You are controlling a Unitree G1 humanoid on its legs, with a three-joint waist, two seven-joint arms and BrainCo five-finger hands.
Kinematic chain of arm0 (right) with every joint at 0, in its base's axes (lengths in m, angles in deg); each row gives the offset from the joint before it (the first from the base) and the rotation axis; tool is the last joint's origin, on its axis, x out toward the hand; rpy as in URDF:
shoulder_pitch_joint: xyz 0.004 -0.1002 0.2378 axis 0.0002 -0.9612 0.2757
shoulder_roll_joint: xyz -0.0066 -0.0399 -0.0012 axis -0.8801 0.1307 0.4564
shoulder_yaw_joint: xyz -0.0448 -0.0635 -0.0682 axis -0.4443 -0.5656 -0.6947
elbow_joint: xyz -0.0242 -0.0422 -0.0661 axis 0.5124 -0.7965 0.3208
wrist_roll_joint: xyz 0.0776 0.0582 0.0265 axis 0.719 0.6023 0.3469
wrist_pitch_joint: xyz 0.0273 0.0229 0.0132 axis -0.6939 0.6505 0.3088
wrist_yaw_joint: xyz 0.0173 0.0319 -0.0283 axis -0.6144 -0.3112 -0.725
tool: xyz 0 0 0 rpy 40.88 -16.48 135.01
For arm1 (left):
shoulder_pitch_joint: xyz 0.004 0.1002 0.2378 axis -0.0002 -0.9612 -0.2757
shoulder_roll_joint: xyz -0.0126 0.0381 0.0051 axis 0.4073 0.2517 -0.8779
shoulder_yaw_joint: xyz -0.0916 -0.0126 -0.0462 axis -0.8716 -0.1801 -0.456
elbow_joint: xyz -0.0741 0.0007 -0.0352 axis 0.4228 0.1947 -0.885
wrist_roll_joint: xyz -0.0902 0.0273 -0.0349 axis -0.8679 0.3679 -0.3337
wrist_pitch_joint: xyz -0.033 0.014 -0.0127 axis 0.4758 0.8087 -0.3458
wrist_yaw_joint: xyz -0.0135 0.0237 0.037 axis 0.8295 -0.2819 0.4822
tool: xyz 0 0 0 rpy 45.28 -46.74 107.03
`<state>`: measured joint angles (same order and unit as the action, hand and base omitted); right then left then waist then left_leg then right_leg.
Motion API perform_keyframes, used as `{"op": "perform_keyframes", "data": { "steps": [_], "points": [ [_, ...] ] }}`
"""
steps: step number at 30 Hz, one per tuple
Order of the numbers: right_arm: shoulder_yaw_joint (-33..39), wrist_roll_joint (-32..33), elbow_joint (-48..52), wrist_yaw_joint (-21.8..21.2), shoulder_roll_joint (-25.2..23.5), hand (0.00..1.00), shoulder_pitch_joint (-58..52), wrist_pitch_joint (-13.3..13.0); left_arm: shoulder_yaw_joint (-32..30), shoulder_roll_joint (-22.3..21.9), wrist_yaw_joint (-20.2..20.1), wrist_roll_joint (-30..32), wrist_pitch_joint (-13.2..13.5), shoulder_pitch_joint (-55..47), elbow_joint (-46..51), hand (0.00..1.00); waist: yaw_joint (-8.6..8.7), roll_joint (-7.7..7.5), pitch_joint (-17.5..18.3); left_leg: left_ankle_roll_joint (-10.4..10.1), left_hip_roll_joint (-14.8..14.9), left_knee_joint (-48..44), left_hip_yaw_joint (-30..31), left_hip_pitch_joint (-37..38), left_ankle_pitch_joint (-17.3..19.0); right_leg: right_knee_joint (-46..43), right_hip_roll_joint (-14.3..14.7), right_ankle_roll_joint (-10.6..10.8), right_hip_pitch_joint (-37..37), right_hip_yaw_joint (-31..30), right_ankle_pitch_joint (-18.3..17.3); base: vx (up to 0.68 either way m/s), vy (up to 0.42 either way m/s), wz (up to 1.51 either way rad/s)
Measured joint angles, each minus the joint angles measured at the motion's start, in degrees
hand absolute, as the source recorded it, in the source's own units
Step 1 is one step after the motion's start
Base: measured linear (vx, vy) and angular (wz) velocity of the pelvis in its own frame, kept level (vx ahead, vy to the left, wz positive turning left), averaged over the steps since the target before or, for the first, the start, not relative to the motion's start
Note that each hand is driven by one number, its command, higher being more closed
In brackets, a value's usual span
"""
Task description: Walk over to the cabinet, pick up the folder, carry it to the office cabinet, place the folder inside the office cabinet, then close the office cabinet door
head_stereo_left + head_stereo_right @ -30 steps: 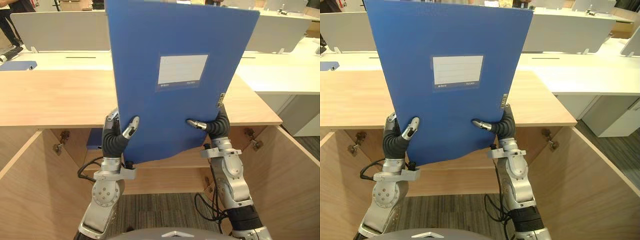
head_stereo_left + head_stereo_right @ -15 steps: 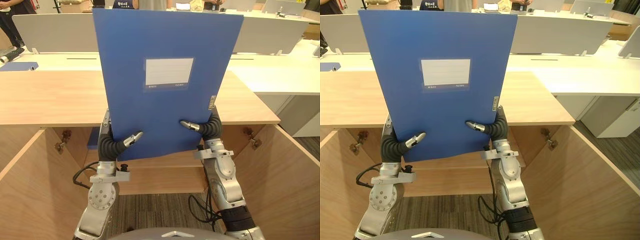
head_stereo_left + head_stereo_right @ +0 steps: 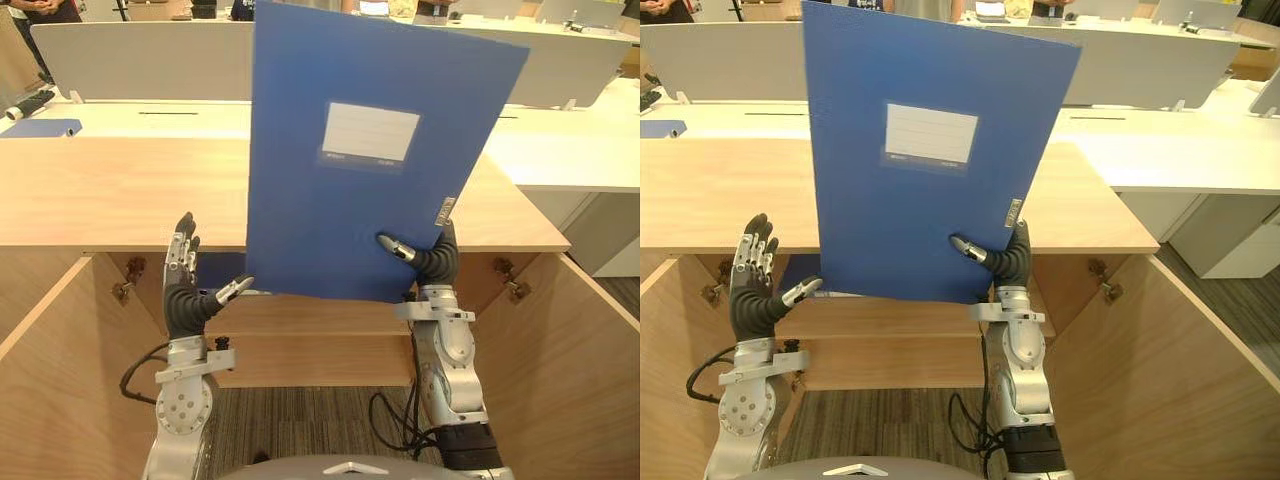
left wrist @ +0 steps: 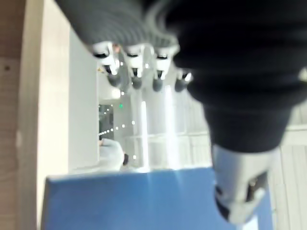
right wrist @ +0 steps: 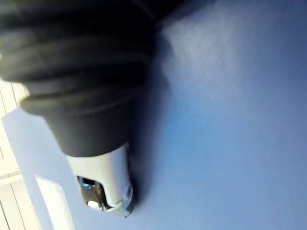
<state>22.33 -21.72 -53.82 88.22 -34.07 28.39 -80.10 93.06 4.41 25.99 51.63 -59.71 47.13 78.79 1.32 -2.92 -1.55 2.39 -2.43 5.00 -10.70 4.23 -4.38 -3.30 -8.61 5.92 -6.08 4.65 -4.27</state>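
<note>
A large blue folder (image 3: 370, 160) with a white label stands upright in front of me, leaning a little to the right, above the open cabinet. My right hand (image 3: 436, 262) is shut on its lower right edge, thumb on the front face and fingers behind. In the right wrist view the thumb (image 5: 103, 187) presses on the blue cover (image 5: 230, 120). My left hand (image 3: 185, 295) is off the folder at its lower left, open with fingers straight up; its thumb tip points at the folder's bottom corner. The left wrist view shows the straight fingers (image 4: 136, 72) and the folder's edge (image 4: 134, 201).
The wooden cabinet top (image 3: 100, 190) lies behind the folder. Below it both doors stand open, left door (image 3: 50, 380) and right door (image 3: 590, 370), with a shelf (image 3: 310, 320) and a blue item (image 3: 215, 270) inside. White desks with partitions (image 3: 130, 60) stand beyond.
My left hand has let go of the folder, opened and moved out to the left. The folder now leans right, held by the right hand alone.
</note>
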Motion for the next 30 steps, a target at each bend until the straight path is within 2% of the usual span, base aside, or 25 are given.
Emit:
{"op": "perform_keyframes", "data": {
  "steps": [10, 13, 24, 30],
  "points": [
    [2.1, 0.1, 4.4, -0.2, 0.0, 1.0, -1.7, 0.1, -3.2, -1.6, -4.3, -0.3, -3.1, -2.7, -11.5, 0.0, -0.59, 0.24, -0.1, -0.1, 0.0, 0.0, 1.0, -0.4, -0.1, -0.1, -0.1, 0.0, -0.1, 0.9, -0.4, 0.0, -0.009, 0.05],
    [2.8, 0.2, 4.4, -0.5, 0.0, 1.0, -1.7, 0.1, -4.2, -1.9, -5.9, -0.9, -4.3, -2.7, -17.8, 0.0, -0.65, 0.35, -0.2, -0.1, 0.0, 0.0, 1.0, -0.4, -0.1, -0.1, 0.0, 0.0, -0.1, 1.0, -0.4, 0.0, 0.0, 0.0],
    [0.7, -0.1, 4.7, -1.3, 0.3, 1.0, -3.6, 0.1, -6.9, -1.3, -7.4, 0.5, -7.8, -2.1, -37.1, 0.0, -0.66, 0.44, -0.3, -0.3, 0.1, 0.0, 0.9, -0.8, 0.1, -0.1, 0.0, 0.0, 0.4, 0.9, -0.5, 0.0, 0.0, 0.0],
    [-3.6, -6.8, 5.0, -1.2, 1.6, 1.0, -4.2, 0.1, -9.0, -0.8, -7.5, 0.4, -9.2, -0.9, -45.8, 0.0, -0.81, 0.45, -0.7, -0.4, 0.3, 0.0, -0.2, -2.8, 0.2, -0.9, 0.0, -0.1, 3.3, 0.0, -0.4, 0.0, 0.001, -0.09]
  ]
}}
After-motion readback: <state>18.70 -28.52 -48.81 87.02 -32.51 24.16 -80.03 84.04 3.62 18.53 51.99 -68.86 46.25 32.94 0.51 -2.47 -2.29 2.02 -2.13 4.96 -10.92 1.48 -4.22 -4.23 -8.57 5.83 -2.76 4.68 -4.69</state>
